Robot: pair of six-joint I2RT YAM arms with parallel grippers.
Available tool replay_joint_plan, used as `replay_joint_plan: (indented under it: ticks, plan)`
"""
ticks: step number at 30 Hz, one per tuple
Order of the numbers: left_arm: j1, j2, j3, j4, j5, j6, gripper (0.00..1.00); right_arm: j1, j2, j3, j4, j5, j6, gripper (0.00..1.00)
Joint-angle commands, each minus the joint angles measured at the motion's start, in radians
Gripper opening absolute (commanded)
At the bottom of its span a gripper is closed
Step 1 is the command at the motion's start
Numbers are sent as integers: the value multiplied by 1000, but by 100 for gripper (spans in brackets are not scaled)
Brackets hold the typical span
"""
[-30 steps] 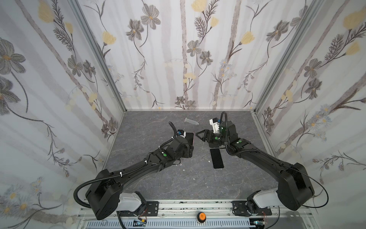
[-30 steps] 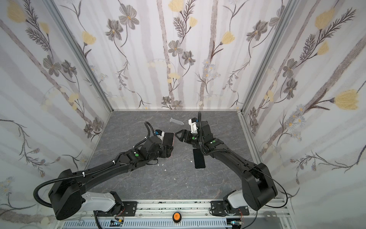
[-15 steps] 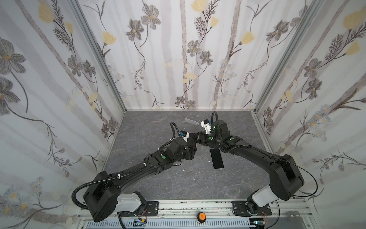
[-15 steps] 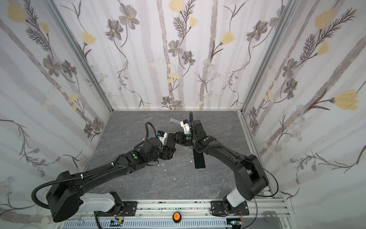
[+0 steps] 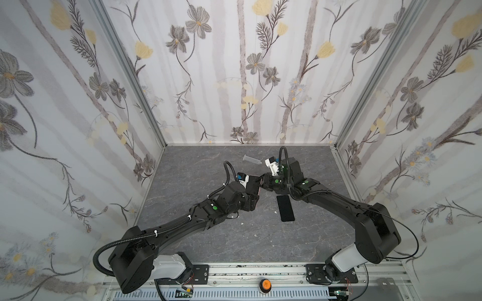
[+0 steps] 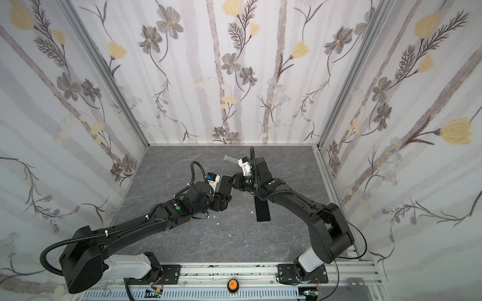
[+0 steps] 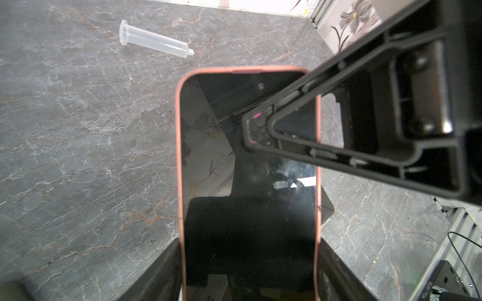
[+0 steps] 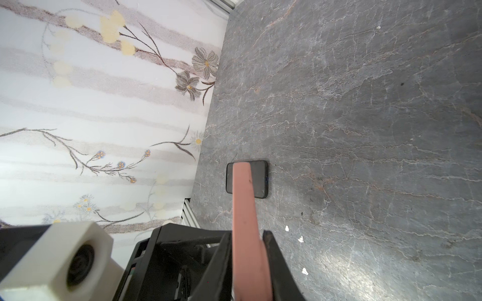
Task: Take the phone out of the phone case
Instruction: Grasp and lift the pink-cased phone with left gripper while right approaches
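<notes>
The right arm has swung in across the gap and its jaws have come down. A second ago the two grippers stood apart; now they meet over the grey stone-patterned table (image 5: 195, 169).

The left gripper (image 7: 249, 271) clamps the pink phone case (image 7: 178, 156) by the end nearest its own wrist. Its jaws are spread wide across the case's width and hold it up off the table. The phone (image 7: 208, 169) is not out: its glossy dark screen fills the case, facing the left wrist.

The right gripper (image 8: 246, 234) pinches the case's side edge towards the far end. One finger (image 7: 257, 130) lies on the glass and its mate sits behind the back, jaws narrow and tight as far as I can see.

A second dark phone (image 5: 285, 208) lies flat near the right gripper, under its forearm. A clear plastic tube (image 5: 251, 159) lies beyond it, towards the wall.

I'd guess the phone is stiff, slick and breakable, and the case rubbery and bendy. The place to take hold is the case's lip at a corner, peeling it back. A pinch across glass and back together likely won't part them.
</notes>
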Motion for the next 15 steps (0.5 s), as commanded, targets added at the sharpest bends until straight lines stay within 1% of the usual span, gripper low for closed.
replay_joint_plan:
  ticks: [1, 5, 6, 7, 8, 11, 15]
  plan:
    - [5, -19, 26, 87, 21, -3, 68, -6, -24, 17, 25, 1, 5, 15]
    - [39, -19, 79, 121, 191, -55, 82, -33, -87, 20, 23, 26, -18, 6]
    - [44, -49, 96, 130, 220, -66, 86, -45, -124, 16, 24, 43, -26, 4]
    - [47, -54, 111, 135, 234, -80, 88, -56, -153, 14, 26, 61, -36, 3]
    - [53, -61, 126, 140, 248, -93, 89, -69, -183, 12, 22, 88, -50, 0]
    - [83, -68, 172, 145, 308, -127, 95, -120, -260, 8, 26, 123, -82, 0]
    - [125, -64, 213, 157, 375, -121, 96, -178, -343, -12, 75, 117, -126, 0]
